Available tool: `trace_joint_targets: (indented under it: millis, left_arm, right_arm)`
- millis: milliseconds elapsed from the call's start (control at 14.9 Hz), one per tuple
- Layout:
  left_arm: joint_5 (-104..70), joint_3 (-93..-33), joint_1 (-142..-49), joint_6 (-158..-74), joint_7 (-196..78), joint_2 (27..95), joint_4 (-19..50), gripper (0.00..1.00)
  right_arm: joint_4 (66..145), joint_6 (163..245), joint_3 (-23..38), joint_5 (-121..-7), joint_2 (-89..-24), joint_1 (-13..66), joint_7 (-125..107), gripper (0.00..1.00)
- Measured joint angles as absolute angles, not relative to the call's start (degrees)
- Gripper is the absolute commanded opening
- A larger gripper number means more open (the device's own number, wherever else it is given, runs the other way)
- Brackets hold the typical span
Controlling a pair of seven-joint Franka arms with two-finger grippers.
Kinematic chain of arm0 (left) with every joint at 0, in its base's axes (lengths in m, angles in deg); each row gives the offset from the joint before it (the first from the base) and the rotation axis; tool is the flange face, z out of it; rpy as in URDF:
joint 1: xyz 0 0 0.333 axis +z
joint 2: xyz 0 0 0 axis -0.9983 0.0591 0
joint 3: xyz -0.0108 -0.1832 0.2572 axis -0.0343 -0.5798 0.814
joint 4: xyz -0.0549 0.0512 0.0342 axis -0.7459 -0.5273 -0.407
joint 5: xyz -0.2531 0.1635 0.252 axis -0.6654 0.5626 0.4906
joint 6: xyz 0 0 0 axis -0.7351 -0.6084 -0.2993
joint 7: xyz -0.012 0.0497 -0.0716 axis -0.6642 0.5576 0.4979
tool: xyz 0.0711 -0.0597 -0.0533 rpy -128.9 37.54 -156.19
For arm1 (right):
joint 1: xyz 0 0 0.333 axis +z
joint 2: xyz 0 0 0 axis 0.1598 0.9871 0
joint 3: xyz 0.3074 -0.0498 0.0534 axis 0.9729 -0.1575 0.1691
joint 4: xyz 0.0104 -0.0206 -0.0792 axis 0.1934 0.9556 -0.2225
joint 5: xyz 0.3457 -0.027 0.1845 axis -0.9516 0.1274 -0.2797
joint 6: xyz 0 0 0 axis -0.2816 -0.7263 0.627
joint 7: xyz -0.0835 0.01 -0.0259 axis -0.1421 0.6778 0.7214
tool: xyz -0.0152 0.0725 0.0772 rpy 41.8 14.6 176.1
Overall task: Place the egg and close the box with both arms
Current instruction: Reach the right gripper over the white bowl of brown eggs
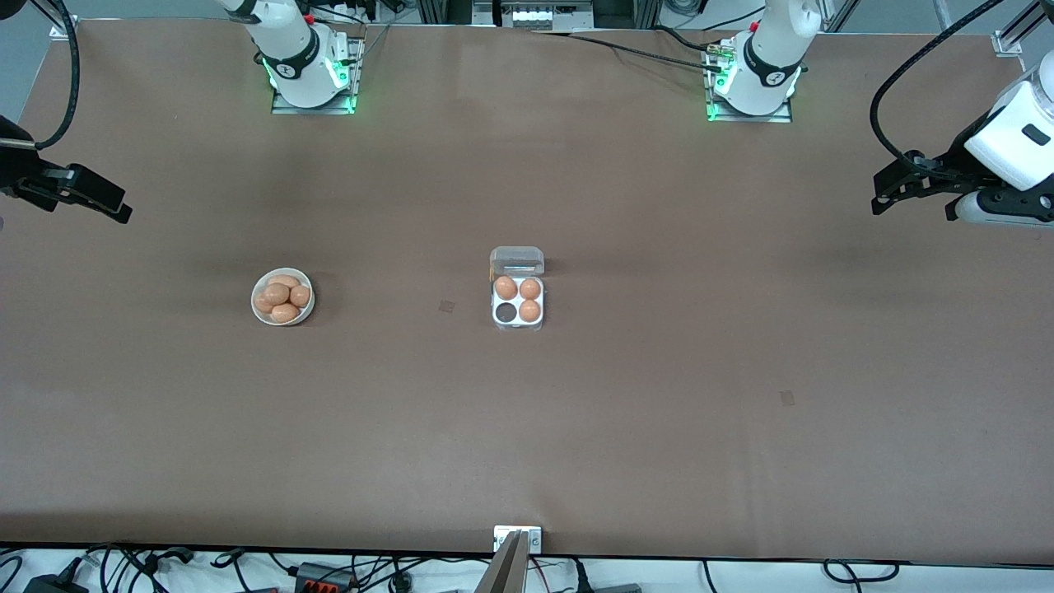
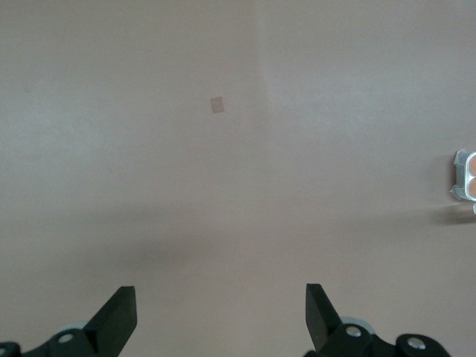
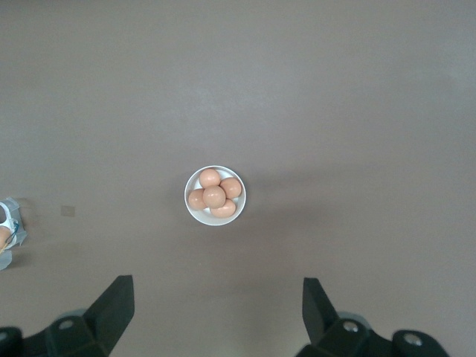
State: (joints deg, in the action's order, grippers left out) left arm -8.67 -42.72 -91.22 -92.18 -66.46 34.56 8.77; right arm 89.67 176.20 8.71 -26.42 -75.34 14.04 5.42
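My left gripper (image 1: 885,193) hangs over the bare table (image 1: 659,395) at the left arm's end, fingers (image 2: 119,316) spread wide with nothing between them. My right gripper (image 1: 115,206) hangs over the right arm's end, fingers (image 3: 115,312) just as wide and empty. Both arms wait.

The box (image 1: 518,311) sits mid-table, lid (image 1: 517,261) standing open at its twelve o'clock edge. Three eggs (image 1: 506,287) fill its cells; the cell (image 1: 505,312) at about seven o'clock is dark and empty. From the box, a white bowl (image 1: 282,296) lies at nine o'clock, well apart, heaped with brown eggs (image 3: 214,196).
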Motion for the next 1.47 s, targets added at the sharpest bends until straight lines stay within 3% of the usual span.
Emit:
trace_joint_targets:
  millis: [602, 1204, 1472]
  left_arm:
    - [-7.90, -42.82, -91.40, -92.18, -66.46, 34.56, 8.77, 1.00]
    - [-7.85, -42.80, -91.35, -91.76, -66.46, 34.56, 8.77, 1.00]
    - [-7.84, -42.77, -91.31, -91.73, -66.46, 34.56, 8.77, 1.00]
  right_arm:
    - [89.79, 175.94, 8.65, -26.42, -74.17, 13.96, 5.42, 1.00]
    - [90.23, 176.00, 8.73, -26.42, -67.06, 16.79, 5.47, 1.00]
    - [90.85, 180.92, 8.69, -26.60, -60.92, 16.91, 5.41, 1.00]
